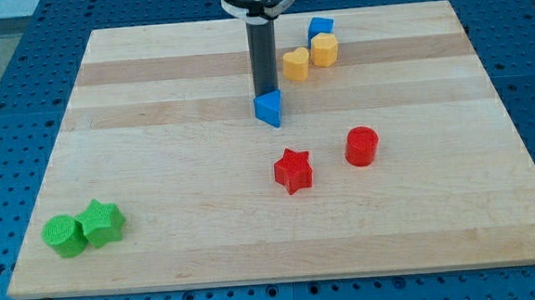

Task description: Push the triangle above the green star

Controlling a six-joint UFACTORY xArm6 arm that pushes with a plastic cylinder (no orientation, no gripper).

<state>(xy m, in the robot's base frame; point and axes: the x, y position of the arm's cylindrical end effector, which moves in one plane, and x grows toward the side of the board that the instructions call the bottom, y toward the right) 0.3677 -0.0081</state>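
A blue triangle block (269, 109) lies near the board's middle, slightly towards the view's top. My tip (264, 93) stands right behind it, touching its top edge. The green star (102, 223) sits at the view's bottom left, far from the triangle, with a green cylinder (63, 236) touching its left side.
A red star (294, 171) and a red cylinder (361, 147) lie below and right of the triangle. A yellow heart (295, 65), a yellow hexagon (324, 50) and a blue cube (320, 27) cluster at the top right. The wooden board (171, 100) ends in blue pegboard all round.
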